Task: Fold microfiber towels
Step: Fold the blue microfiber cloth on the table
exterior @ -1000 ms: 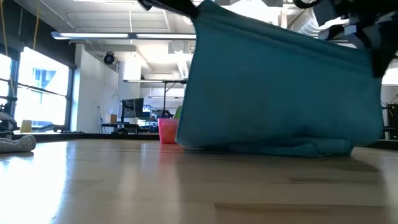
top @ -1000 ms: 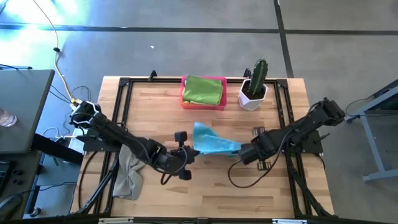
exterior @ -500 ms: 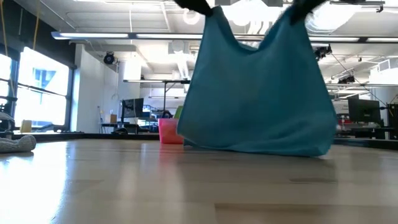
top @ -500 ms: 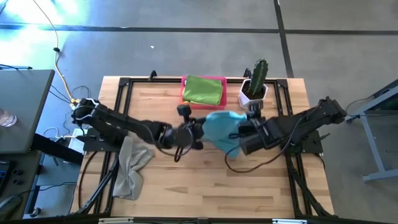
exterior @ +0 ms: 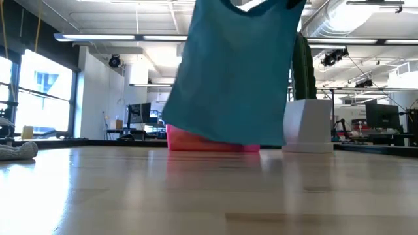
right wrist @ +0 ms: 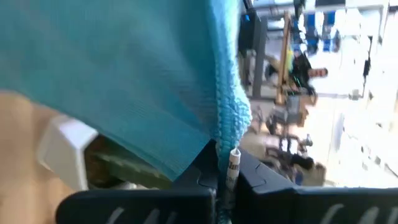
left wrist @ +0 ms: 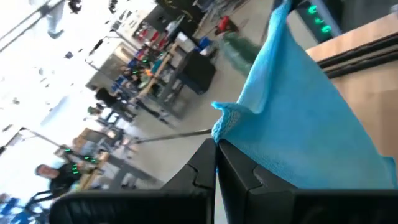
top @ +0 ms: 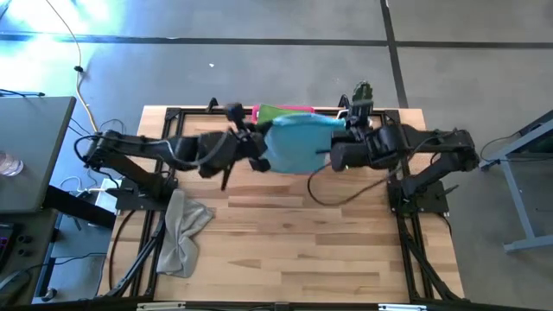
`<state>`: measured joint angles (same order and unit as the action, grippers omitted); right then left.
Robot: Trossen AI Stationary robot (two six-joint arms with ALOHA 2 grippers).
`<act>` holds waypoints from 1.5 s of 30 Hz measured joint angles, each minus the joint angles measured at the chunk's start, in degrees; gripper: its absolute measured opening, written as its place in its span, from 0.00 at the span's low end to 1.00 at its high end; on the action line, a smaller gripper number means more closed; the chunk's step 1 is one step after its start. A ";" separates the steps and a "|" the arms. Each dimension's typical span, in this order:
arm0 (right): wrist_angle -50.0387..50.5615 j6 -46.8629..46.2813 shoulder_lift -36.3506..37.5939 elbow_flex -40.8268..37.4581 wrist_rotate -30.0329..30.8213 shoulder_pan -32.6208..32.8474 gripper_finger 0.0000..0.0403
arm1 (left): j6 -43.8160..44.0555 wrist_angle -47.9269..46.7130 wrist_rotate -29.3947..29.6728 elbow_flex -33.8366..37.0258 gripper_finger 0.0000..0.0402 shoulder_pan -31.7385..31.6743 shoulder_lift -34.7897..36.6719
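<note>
Carried from mid-table to the far edge and lifted clear: blue towel (top: 294, 142), now hanging above the pink tray (exterior: 212, 141). At left, grey towel (top: 180, 233) crumpled on the table (top: 285, 242). Left gripper (top: 257, 142) and right gripper (top: 339, 154), jaws clenched on opposite towel corners. At far right, potted cactus (exterior: 303, 98).

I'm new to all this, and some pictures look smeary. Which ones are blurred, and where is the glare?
Left wrist view: room behind blue towel streaked and washed out. Right wrist view: towel and room soft. Low view: bright ceiling lights, table sheen. High view: sharp, glare on the floor at upper left.
</note>
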<state>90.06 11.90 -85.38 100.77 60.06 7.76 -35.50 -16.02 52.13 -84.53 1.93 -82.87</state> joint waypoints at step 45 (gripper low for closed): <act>-43.44 -30.92 -2.58 -40.40 -56.17 14.64 0.00 | 57.87 -0.15 -24.92 20.33 0.00 22.29 -14.58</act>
<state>46.62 -19.02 -87.96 60.37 3.89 22.39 22.37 -16.17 27.21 -64.20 24.23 -97.45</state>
